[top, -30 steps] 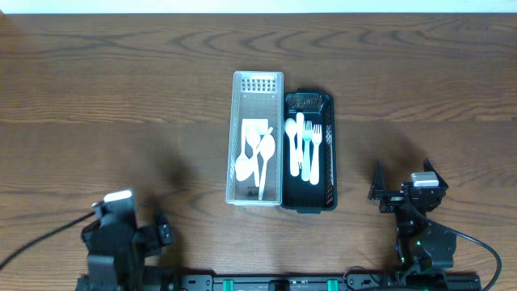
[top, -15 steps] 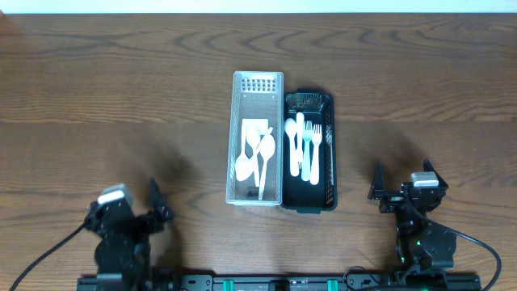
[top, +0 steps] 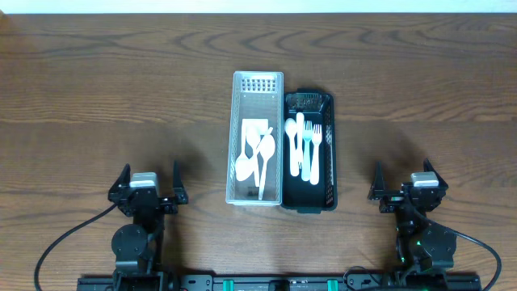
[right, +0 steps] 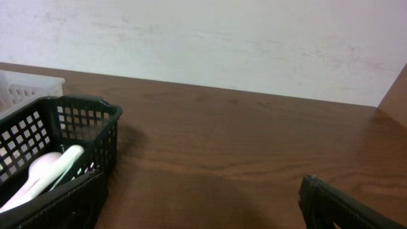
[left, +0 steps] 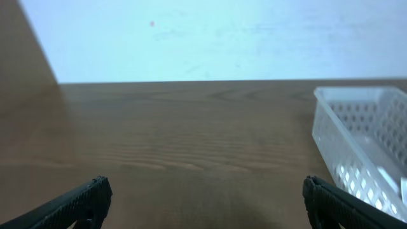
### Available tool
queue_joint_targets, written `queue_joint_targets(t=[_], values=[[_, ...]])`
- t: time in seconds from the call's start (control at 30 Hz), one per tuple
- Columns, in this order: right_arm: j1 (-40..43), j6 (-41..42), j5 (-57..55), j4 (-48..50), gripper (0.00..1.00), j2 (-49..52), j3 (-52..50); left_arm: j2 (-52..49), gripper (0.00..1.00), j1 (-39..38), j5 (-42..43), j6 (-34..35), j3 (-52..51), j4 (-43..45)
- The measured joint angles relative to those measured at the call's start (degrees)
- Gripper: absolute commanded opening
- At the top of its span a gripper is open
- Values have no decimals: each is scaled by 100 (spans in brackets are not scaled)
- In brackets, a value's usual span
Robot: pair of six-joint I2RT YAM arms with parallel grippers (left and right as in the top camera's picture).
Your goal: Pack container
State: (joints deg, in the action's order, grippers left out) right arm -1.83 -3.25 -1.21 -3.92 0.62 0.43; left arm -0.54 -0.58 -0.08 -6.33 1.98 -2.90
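A white perforated basket (top: 257, 97) stands at mid-table and holds white plastic spoons (top: 257, 153). A black mesh basket (top: 309, 103) touches its right side and holds white and pale blue cutlery (top: 304, 145). My left gripper (top: 149, 174) is open and empty near the front edge, left of the baskets. In the left wrist view (left: 205, 194) the white basket (left: 362, 137) lies ahead to the right. My right gripper (top: 402, 172) is open and empty, right of the baskets. In the right wrist view (right: 191, 210) the black basket (right: 63, 137) lies ahead to the left.
The wooden table (top: 121, 89) is bare on both sides of the baskets and behind them. A pale wall (left: 222, 38) rises beyond the far edge. The arm bases and cables sit along the front edge.
My left arm has swung right and forward, and its open fingers now point toward the far edge. The right arm and both baskets have not moved.
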Motion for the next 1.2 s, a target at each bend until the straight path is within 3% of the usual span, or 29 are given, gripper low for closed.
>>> queue_joint_targets(t=[0.3,1.2], values=[[0,0,0,0,99,0,0,0,98,155,317,-422,-11,0],[0,0,0,0,99,0,0,0,98,157,337,-426,-11,0]])
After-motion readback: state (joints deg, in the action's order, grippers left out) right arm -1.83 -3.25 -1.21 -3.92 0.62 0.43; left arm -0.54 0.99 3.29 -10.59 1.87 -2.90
